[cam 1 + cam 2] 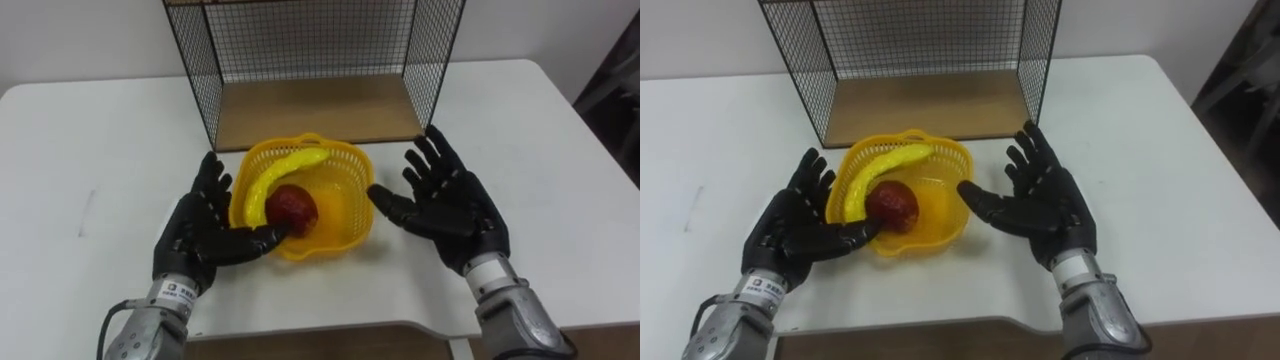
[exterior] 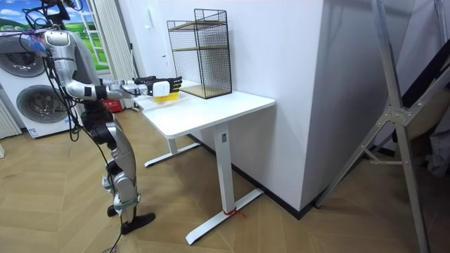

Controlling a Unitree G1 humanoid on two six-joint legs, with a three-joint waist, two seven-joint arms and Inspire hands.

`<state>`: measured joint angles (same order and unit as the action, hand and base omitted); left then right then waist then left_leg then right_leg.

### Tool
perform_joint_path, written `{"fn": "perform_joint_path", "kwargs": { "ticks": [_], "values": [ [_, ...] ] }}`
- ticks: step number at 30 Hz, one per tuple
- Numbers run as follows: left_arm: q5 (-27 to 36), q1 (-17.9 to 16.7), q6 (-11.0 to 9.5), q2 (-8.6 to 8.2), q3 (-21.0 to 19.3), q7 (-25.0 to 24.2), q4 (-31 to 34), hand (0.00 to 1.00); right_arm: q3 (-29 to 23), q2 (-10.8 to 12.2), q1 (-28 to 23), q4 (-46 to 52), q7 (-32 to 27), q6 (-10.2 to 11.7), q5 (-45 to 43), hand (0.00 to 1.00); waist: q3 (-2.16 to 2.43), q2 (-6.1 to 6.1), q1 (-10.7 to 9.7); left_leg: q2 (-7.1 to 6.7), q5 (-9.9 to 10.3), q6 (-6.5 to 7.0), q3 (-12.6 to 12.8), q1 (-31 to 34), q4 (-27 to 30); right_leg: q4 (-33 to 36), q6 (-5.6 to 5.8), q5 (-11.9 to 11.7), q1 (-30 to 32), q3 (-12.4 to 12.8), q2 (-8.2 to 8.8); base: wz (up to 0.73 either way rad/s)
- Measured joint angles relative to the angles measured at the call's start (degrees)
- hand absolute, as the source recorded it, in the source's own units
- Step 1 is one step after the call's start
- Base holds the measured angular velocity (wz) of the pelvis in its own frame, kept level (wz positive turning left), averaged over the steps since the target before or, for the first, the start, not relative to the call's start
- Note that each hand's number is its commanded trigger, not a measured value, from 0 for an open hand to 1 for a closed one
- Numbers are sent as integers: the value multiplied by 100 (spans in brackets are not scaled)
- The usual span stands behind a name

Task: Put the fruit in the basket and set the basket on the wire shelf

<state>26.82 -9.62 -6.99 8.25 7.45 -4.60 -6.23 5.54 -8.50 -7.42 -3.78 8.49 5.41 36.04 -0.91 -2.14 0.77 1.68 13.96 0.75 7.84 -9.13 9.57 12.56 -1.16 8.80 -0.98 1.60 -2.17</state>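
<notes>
Left eye view, read from left to right. The left robot hand [image 1: 205,228] lies over the bench [image 1: 90,150] just left of the basket [image 1: 352,160]. Its fingers are straight and spread and hold nothing, and its thumb reaches over the basket's near-left wall and appears to touch the red fruit. The basket, yellow and open-weave, stands on the bench and already holds the fruit. The banana [image 1: 272,180] has its long axis running from the near-left rim to the far middle. A red fruit [image 1: 292,207] lies against the banana's near end. The right robot hand [image 1: 452,205] stands just right of the basket, likewise flat-fingered and empty, palm turned toward it. Whether its thumb meets the wall cannot be told.

The wire shelf [image 1: 320,112] stands directly behind the basket with its open front facing it. The coming move is therefore judged to be a two-handed lift carried straight away from the robot. Both hands flank the basket, the left being the closer. The shelf's upper part is cut off. In the room view the robot stands at the bench's long side with both arms held forward.
</notes>
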Motion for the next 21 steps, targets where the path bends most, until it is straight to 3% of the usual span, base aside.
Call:
{"fn": "perform_joint_path", "kwargs": {
  "ticks": [12,21],
  "values": [
    [-1,0,39,-7,70,-3,-1,0,154,29,3,-135,50,-2,-2,0,24,40,41,3,0,0,-3,4,2,4,-2,-2,-6,-6,-1,0],
    [62,1,76,-43,208,-11,-1,0,434,16,15,-466,91,-25,-75,0,16,91,51,1,0,0,-5,3,16,12,-2,-2,-9,-25,3,0]
  ]
}}
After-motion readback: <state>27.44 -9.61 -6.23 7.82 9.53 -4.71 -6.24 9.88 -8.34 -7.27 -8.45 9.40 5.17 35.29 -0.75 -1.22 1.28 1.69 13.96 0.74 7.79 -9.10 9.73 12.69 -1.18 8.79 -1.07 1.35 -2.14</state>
